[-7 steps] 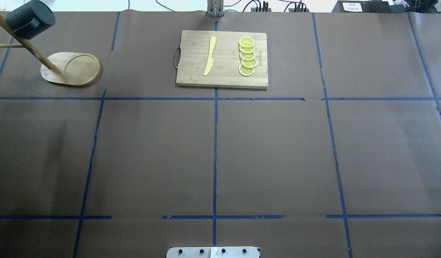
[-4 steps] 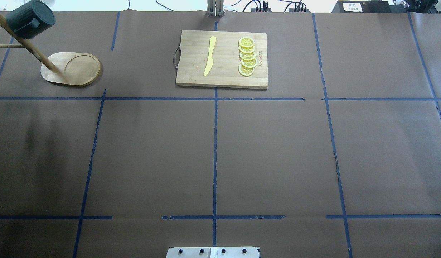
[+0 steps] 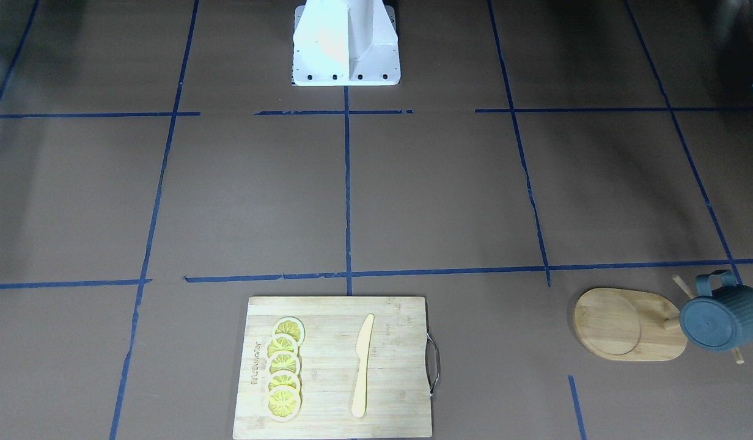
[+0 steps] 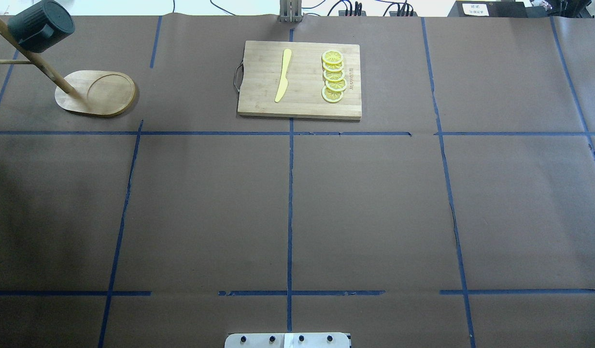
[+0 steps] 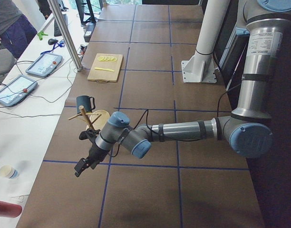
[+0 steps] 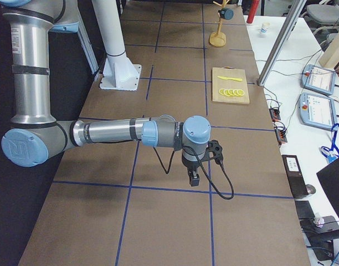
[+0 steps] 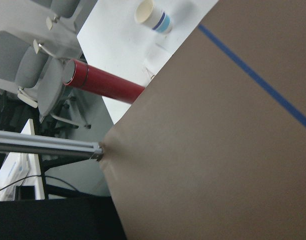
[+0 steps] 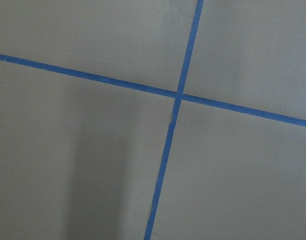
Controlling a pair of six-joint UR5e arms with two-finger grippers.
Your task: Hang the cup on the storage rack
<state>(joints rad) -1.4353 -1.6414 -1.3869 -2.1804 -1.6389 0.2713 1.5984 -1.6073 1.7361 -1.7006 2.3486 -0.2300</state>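
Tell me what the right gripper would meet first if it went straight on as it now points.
The right gripper points down at the brown table covering, near a blue tape crossing; nothing lies between, as far as its wrist view shows.

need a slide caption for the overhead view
The cup hangs on the storage rack at far left; cutting board with knife and lemon slices at centre back.

Overhead cam sits high behind the robot base, looking forward and down on the table (image 4: 375,203). Front cam faces it from across, steep. Both share the cutting board (image 4: 307,77) and storage rack (image 4: 109,92), mirrored. Side cams at the table ends look along it, wide: one has the left arm (image 5: 183,129) near, the other the right arm (image 6: 114,132). Left wrist cam is tilted over the table edge, with a red cylinder (image 7: 103,86) beyond. Right wrist cam is close, straight down on a tape cross (image 8: 178,96).
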